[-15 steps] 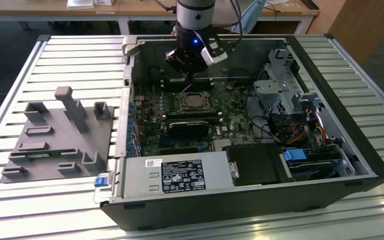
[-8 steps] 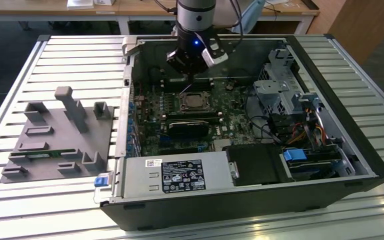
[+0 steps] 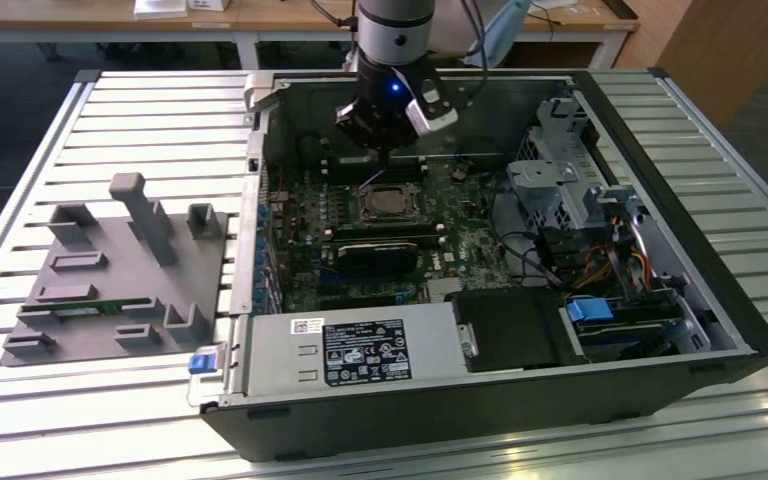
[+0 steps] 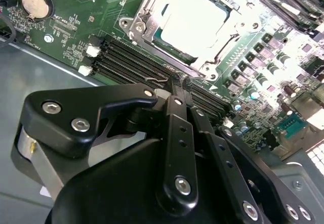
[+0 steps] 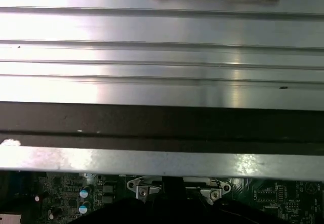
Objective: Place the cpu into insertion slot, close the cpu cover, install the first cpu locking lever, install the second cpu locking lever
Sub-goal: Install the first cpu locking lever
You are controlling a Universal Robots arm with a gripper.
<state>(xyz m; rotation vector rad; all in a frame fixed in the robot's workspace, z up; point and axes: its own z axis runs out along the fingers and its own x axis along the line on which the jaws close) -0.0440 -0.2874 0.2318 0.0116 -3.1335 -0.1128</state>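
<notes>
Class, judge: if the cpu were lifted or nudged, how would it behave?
The cpu looks a flat, metal-faced square, so probably stiff and light. Its smooth, shiny face may be slippery. Lying flat, it should not roll or tip.

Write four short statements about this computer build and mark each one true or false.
1. The cpu sits in the insertion slot. True.
2. The cpu cover stands upright. False: it lies flat around the cpu.
3. The gripper hangs over the grey tray. False: it is inside the computer case, close to the cpu.
4. The grey tray lies to the exterior view's left of the computer case. True.
</notes>
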